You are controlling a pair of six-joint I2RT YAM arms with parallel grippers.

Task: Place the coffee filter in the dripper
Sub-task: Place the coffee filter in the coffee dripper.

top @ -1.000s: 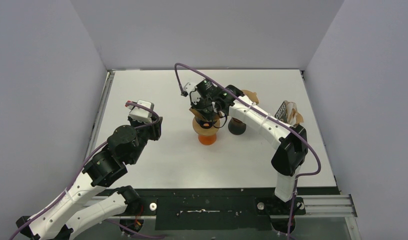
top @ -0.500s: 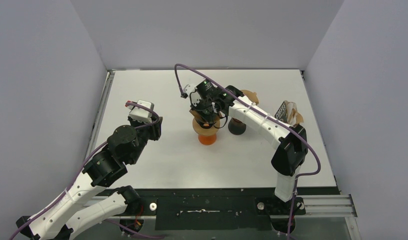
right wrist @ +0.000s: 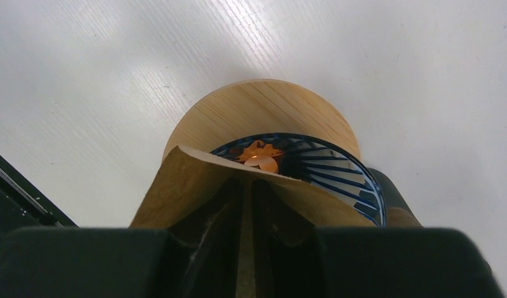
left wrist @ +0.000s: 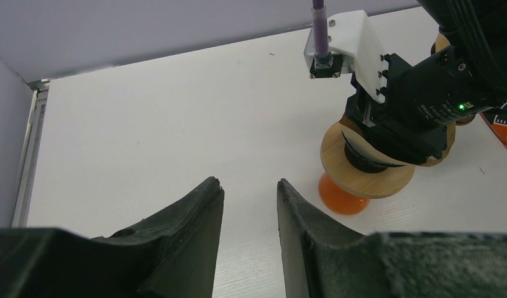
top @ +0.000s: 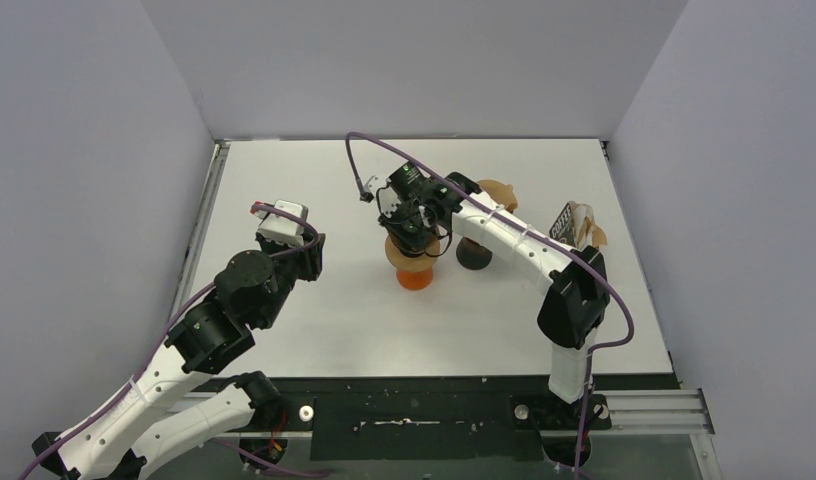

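Observation:
The dripper (top: 416,262) stands mid-table: a wooden collar (right wrist: 263,105) around a blue ribbed cone (right wrist: 328,171), on an orange base (left wrist: 339,197). My right gripper (right wrist: 246,186) hangs directly over it, pointing down. A fold of the brown paper coffee filter (right wrist: 176,186) sits between its nearly closed fingers. The filter's lower edge reaches over the cone's near rim. From above, the wrist hides most of the filter. My left gripper (left wrist: 248,183) hovers open and empty to the left of the dripper, well apart from it.
A black round object (top: 473,255) sits just right of the dripper. Loose brown filters (top: 501,190) lie behind it. A filter package (top: 574,225) stands near the right wall. Walls close off the left, back and right sides.
My right wrist has lowered slightly above the dripper, with the filter still between its fingers. The left arm has not moved.

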